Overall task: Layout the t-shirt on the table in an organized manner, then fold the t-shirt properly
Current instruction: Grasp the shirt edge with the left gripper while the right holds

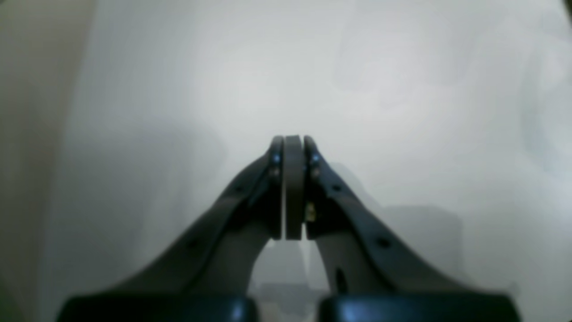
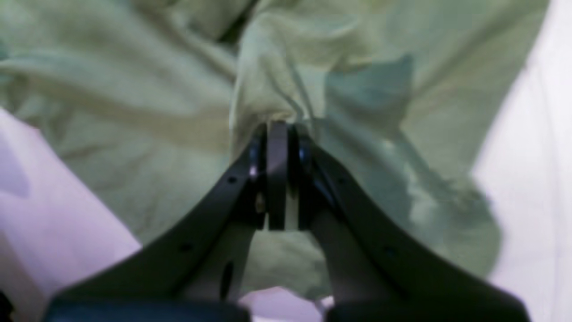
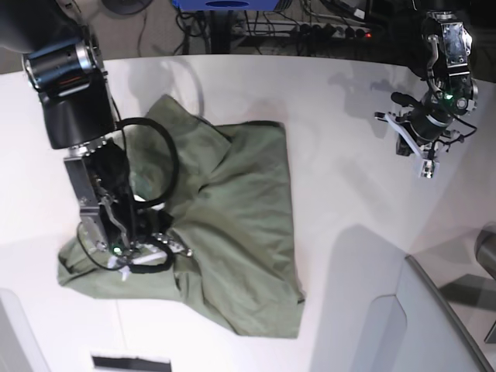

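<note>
The olive-green t-shirt [image 3: 240,201] lies crumpled and partly doubled over on the left half of the white table [image 3: 341,178]. My right gripper [image 3: 172,248] is low over its left part. In the right wrist view this gripper [image 2: 278,127] is shut on a raised fold of the t-shirt [image 2: 134,112], and the cloth bunches at the tips. Far off at the table's right, my left gripper [image 3: 424,164] hangs clear of the shirt. In the left wrist view it [image 1: 293,139] is shut with nothing in it, over bare table [image 1: 402,89].
A grey angled panel [image 3: 434,318] with a dark edge stands at the lower right. Cables and a power strip [image 3: 333,29] lie beyond the curved far edge. A dark strip [image 3: 128,363] sits at the near edge on the left.
</note>
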### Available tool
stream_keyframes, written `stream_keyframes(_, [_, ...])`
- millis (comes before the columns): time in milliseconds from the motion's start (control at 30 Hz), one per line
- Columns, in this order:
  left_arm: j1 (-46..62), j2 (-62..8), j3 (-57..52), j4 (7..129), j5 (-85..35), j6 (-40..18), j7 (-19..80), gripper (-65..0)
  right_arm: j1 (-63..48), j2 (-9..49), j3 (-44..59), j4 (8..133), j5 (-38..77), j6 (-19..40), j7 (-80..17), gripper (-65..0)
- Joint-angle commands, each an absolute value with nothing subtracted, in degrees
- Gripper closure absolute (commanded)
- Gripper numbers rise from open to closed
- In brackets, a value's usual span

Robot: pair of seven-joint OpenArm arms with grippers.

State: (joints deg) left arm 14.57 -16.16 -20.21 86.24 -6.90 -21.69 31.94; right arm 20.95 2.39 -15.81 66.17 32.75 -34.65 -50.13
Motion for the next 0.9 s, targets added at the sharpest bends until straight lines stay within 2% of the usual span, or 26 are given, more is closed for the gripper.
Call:
stream_keyframes(0, [13.9, -16.8, -20.5, 87.3, -7.3, -21.6, 30.8, 0.0, 22.6, 1.2, -16.0, 66.2, 33.3, -34.2, -49.7, 0.0])
stream_keyframes(200, [9.1, -15.6, -10.9, 87.4, -7.3, -21.6, 30.9, 0.0, 23.6, -1.9, -19.0, 60.0, 33.0, -32.7, -46.9, 0.0])
stream_keyframes(400, [1.1, -6.8, 0.0, 81.1, -7.3, -21.6, 30.8, 0.0, 23.4, -2.0, -20.5, 58.0, 33.1, -32.8, -43.6, -1.5])
stream_keyframes(467, [-1.5, -4.1, 1.0, 76.7, -7.0, -21.6, 30.7, 0.0, 23.3, -1.8, -20.5, 58.2, 33.1, -32.8, -43.6, -7.2])
stream_keyframes(600, [-6.7, -0.4, 1.3, 66.9, -6.9, -21.4, 29.6, 0.0, 22.6, -1.2, -20.6, 58.5, 33.0, -32.8, -43.4, -26.6])
stream_keyframes(700, [-8.7, 0.5, 1.4, 60.0, -6.8, -21.2, 23.9, 0.0, 21.8, -0.3, -20.6, 61.5, 33.0, -32.8, -43.2, -39.8])
stream_keyframes(733, [-9.4, 0.5, 1.4, 57.5, -6.8, -21.2, 22.5, 0.0, 21.4, -0.2, -20.6, 63.3, 33.0, -32.8, -43.2, -42.5])
stream_keyframes(867, [-9.4, -2.3, 1.5, 51.9, -6.7, -21.2, 21.1, 0.0, 20.4, 3.0, -19.6, 69.6, 33.1, -32.5, -40.8, -43.1])
